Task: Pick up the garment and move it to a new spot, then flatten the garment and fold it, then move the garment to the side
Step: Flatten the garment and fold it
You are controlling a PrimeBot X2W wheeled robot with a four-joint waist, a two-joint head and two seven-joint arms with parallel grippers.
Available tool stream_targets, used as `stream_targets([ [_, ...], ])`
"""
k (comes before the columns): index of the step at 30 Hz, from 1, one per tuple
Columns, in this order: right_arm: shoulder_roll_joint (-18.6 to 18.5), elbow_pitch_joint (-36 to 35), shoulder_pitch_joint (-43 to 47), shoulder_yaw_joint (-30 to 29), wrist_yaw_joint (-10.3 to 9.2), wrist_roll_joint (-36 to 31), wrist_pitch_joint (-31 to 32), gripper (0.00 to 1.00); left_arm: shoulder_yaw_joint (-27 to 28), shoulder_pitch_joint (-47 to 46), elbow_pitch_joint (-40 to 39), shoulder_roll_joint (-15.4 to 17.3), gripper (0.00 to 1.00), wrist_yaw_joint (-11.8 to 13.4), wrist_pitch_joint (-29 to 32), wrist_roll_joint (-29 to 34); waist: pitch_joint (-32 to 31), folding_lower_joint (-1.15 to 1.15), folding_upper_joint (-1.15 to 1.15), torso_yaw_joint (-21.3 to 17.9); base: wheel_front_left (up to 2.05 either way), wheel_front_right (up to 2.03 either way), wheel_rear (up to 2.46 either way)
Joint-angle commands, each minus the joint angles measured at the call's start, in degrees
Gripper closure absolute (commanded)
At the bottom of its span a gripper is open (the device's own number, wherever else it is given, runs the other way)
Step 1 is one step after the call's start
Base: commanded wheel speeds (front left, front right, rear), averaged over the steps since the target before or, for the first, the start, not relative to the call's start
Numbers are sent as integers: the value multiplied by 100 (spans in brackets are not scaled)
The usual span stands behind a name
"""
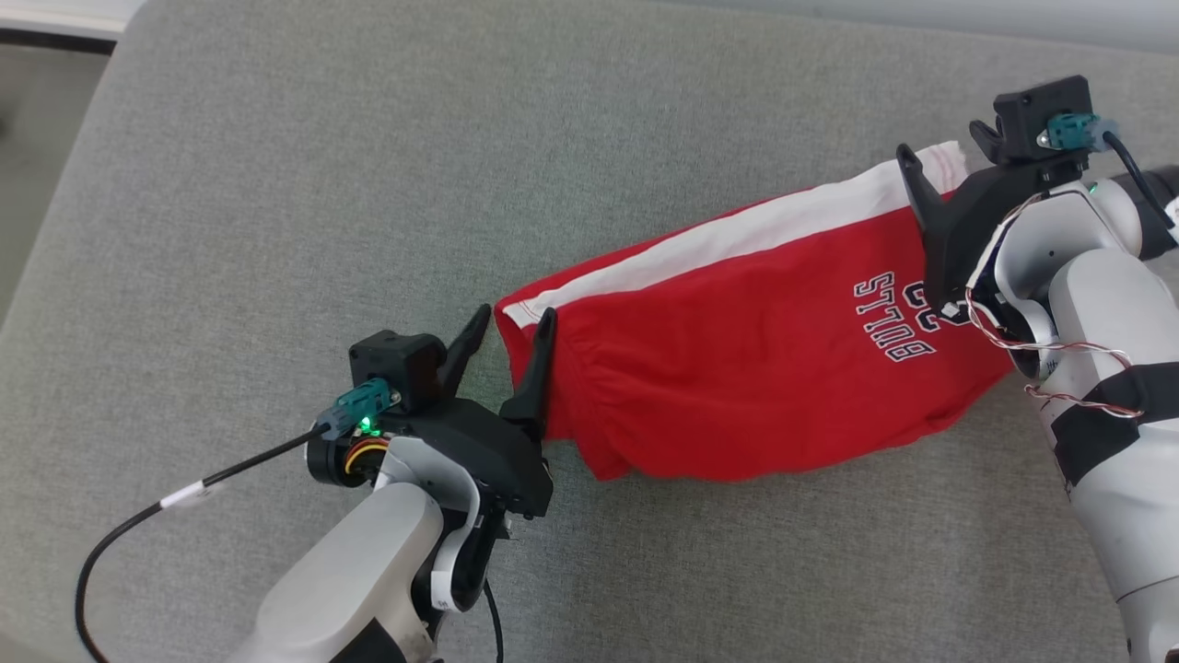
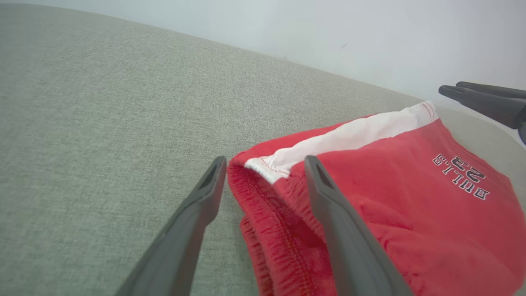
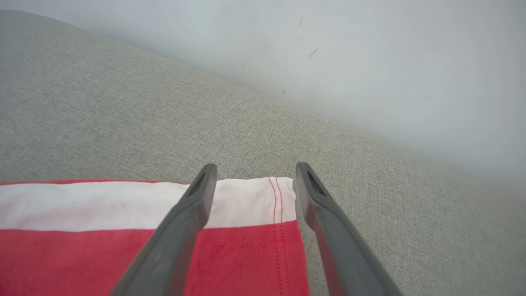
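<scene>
Red shorts [image 1: 737,368] lie flat on the grey cushion [image 1: 368,184], centre-right of head view, white stripe along the top edge. Left gripper [image 1: 516,318] spread apart, fingers straddling the shorts' left corner, gripping nothing. Right gripper [image 1: 944,143] likewise spread over the upper-right white corner, nothing clamped.

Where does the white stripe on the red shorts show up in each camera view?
Head view: stripe along the shorts' far edge, centre to upper right.
Left wrist view: stripe right of centre, slanting up.
Right wrist view: stripe, lower left to centre.
Shared landmark: right fingers at its stitched end.
</scene>
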Motion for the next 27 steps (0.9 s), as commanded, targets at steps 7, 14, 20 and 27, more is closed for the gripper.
stream_targets([
  [7,115,256,233,-188,-16,607,62,0,217,377,-18,158,0,118,-504,277,-473,-1,-1,-38,0,0,0],
  [14,-27,352,543,-245,-16,1016,506,0,923,1139,-829,225,0,240,-587,1014,-822,-1,-1,-11,0,0,0],
  [20,-175,530,877,-532,-16,1203,609,0,1868,2385,-1734,45,0,-101,-587,2007,-1053,-1,-1,96,0,0,0],
  [27,-287,794,1081,-796,-16,927,516,0,2770,3511,-2217,-337,0,-480,-588,2840,-1011,-1,-1,243,0,0,0],
])
